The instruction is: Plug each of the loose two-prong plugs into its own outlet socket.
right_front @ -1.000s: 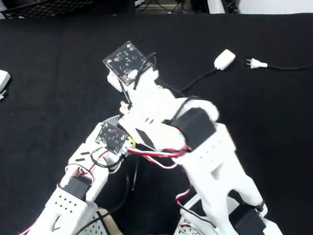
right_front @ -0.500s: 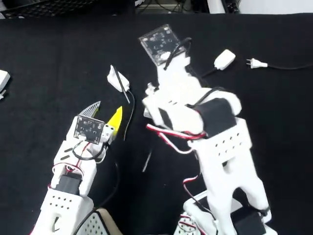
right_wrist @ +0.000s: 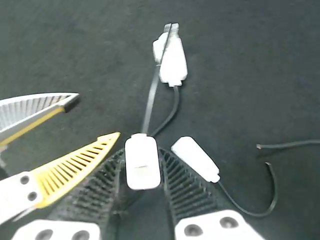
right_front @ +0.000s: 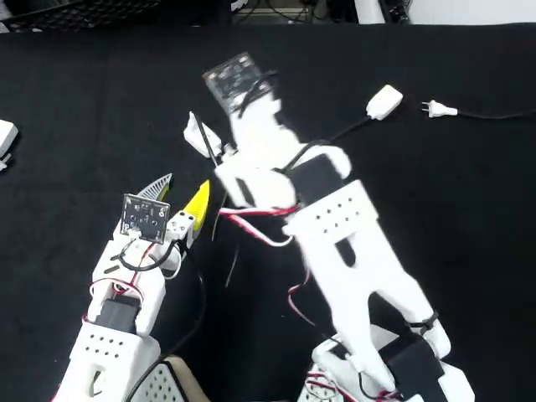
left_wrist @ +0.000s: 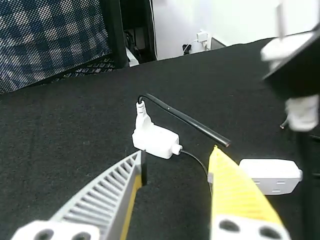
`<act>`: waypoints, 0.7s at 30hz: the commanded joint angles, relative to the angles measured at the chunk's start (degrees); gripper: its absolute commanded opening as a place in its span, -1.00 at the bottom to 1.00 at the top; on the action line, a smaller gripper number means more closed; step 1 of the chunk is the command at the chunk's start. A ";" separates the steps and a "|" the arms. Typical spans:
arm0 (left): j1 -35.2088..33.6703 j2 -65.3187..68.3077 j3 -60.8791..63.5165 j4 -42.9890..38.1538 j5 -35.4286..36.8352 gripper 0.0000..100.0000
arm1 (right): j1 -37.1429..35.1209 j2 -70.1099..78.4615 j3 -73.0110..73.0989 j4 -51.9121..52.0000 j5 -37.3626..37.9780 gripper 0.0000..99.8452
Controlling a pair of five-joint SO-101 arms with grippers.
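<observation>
The right hand is clamped across the flat sides of a white plug body, left of centre on the black tabletop; can't tell if it's lifted or resting. A second white connector lies just beside it. A third white connector sits just ahead of the left hand, whose fingers are spread and empty. A free outlet socket and a loose two-prong plug are far right, near each other but apart. My read: the shells are light, rigid, smooth plastic, so likely slippery, and the thin springy cords will tug. Grip the shell mid-body behind the prongs, never the prongs or cord. No legible brand or lettering anywhere.
</observation>
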 commanded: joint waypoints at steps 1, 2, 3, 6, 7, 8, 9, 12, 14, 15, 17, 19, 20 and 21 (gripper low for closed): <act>1.10 -0.35 0.48 -0.88 0.79 -0.55 | -1.67 0.84 0.31 -1.93 -0.44 -0.98; 1.71 -0.35 0.48 -0.88 0.79 -0.55 | -1.76 1.36 0.92 -3.25 -0.44 -0.98; 2.15 -0.35 0.57 -0.88 0.79 -0.55 | -1.76 1.80 1.89 -4.66 -0.44 -0.98; 2.33 -0.35 0.57 -0.79 0.79 -0.55 | -1.76 2.68 5.05 -9.14 -0.44 -0.98; 2.07 -0.35 0.57 -0.79 0.79 -0.55 | -1.76 2.77 5.58 -10.11 -0.44 -0.98; 1.98 -0.35 0.57 -0.79 0.79 -0.55 | -1.76 2.51 5.93 -10.90 -0.44 -0.98; 1.98 -0.35 0.57 -0.79 0.79 -0.55 | -1.67 2.51 5.93 -11.34 -0.44 -0.98; 2.07 -0.35 0.57 -0.79 0.79 -0.55 | -1.41 2.77 6.11 -12.40 -0.44 -0.98; 2.07 -0.35 0.57 -0.79 0.79 -0.55 | -1.41 2.68 7.34 -14.15 -0.44 -0.98; 2.15 -0.35 0.57 -0.79 0.79 -0.55 | -1.41 2.59 8.13 -15.30 -0.44 -0.98; 2.24 -0.35 0.57 -0.79 0.79 -0.55 | -1.41 2.42 9.63 -17.23 -0.44 -0.98; 2.42 -0.35 0.57 -0.79 0.79 -0.55 | -1.41 2.42 10.77 -18.73 -0.44 -0.98; 2.42 -0.35 0.40 -0.79 0.88 -0.55 | -1.41 2.42 11.03 -19.25 -0.44 -0.98; 2.51 -0.35 0.40 -0.88 0.88 -0.55 | -1.41 2.42 11.30 -19.52 -0.44 -0.98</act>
